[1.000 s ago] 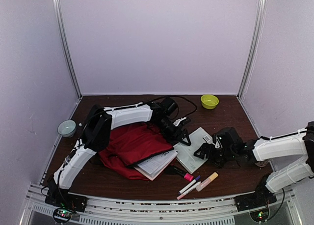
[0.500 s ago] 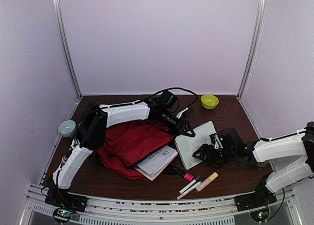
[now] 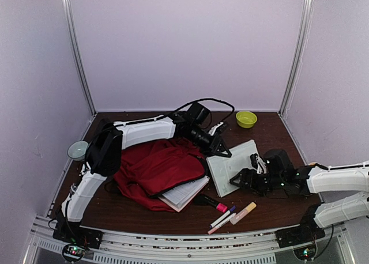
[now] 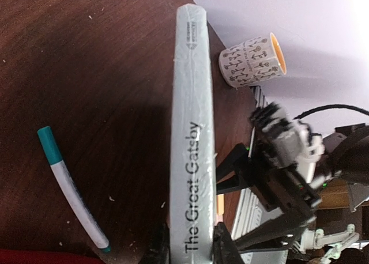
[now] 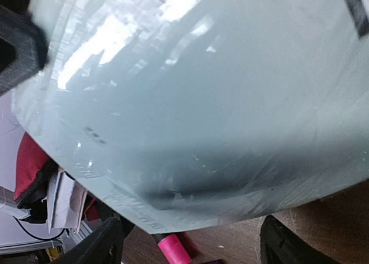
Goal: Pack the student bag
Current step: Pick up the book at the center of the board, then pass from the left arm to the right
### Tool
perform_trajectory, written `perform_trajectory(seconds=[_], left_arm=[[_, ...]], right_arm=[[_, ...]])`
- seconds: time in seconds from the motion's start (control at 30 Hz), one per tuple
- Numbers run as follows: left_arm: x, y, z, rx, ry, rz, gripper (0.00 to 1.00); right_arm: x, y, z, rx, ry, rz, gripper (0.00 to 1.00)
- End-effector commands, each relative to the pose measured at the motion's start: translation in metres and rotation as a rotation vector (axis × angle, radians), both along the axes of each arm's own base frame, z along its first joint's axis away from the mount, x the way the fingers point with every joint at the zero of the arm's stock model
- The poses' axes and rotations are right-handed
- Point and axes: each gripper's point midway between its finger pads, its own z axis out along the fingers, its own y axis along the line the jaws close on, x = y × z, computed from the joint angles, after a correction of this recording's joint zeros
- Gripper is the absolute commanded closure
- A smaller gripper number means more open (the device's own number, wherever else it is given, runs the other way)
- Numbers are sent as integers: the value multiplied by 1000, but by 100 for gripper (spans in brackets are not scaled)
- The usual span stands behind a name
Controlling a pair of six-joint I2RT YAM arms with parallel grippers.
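Observation:
The student bag (image 3: 155,167) lies slumped at centre-left, a dark-red backpack with an open booklet (image 3: 183,192) sticking out of its near side. To its right a grey book (image 3: 233,167) is tipped up on edge; the left wrist view shows its spine (image 4: 193,131), which reads "The Great Gatsby". My left gripper (image 3: 222,149) is shut on that spine, one finger on each side (image 4: 190,253). My right gripper (image 3: 241,181) stands open at the book's near edge. In its wrist view the grey cover (image 5: 202,91) fills the frame above the spread fingers (image 5: 193,246), which touch nothing.
A pink-tipped marker (image 3: 214,204), a purple-capped pen (image 3: 222,217) and an orange-capped pen (image 3: 243,212) lie near the front edge. A teal-capped marker (image 4: 72,189) lies beside the book. A yellow bowl (image 3: 246,119) sits back right, a pale bowl (image 3: 78,150) far left, a patterned cup (image 4: 252,60) beyond the book.
My left gripper has closed on the grey book's spine and tipped the book from flat up onto its edge. The right gripper has shifted slightly right, still open.

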Motion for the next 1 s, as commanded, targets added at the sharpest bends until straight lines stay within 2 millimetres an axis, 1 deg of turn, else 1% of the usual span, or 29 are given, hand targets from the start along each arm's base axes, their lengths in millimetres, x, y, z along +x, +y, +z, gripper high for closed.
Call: perform_trajectory(seconds=[0.0, 0.1, 0.17, 0.3, 0.33, 0.43, 0.53, 0.63, 0.67, 0.77, 0.83, 0.9, 0.97], left_arm=[[-26, -9, 38, -39, -79, -55, 100], [-20, -6, 57, -49, -128, -18, 100], [-15, -3, 77, -63, -168, 14, 100], [-10, 4, 131, -138, -235, 75, 100], [-10, 8, 143, -156, -250, 89, 100], [-10, 21, 179, -213, -279, 126, 100], [-19, 36, 202, -236, -296, 98, 100], [-34, 54, 214, -223, -346, 32, 100], [-41, 60, 217, -215, -363, 6, 100], [-60, 81, 215, -174, -397, -63, 100], [-71, 96, 212, -143, -417, -96, 100], [-81, 108, 206, -120, -425, -122, 100], [-94, 116, 207, -139, -424, -162, 100]], right_arm=[[21, 5, 50, 64, -203, 13, 18], [18, 1, 64, 65, -248, 30, 15], [15, -2, 79, 70, -292, 44, 12], [10, -11, 116, 76, -395, 55, 4], [9, -14, 127, 84, -428, 51, 2], [5, -22, 151, 100, -486, 31, 0], [3, -31, 170, 88, -543, 26, 0], [1, -44, 182, 11, -588, 52, 0], [0, -47, 189, -9, -607, 67, 0], [-7, -52, 204, -31, -662, 107, 0], [-14, -51, 213, -13, -691, 136, 0], [-20, -44, 218, 21, -698, 180, 0], [-27, -33, 213, 62, -680, 252, 0]])
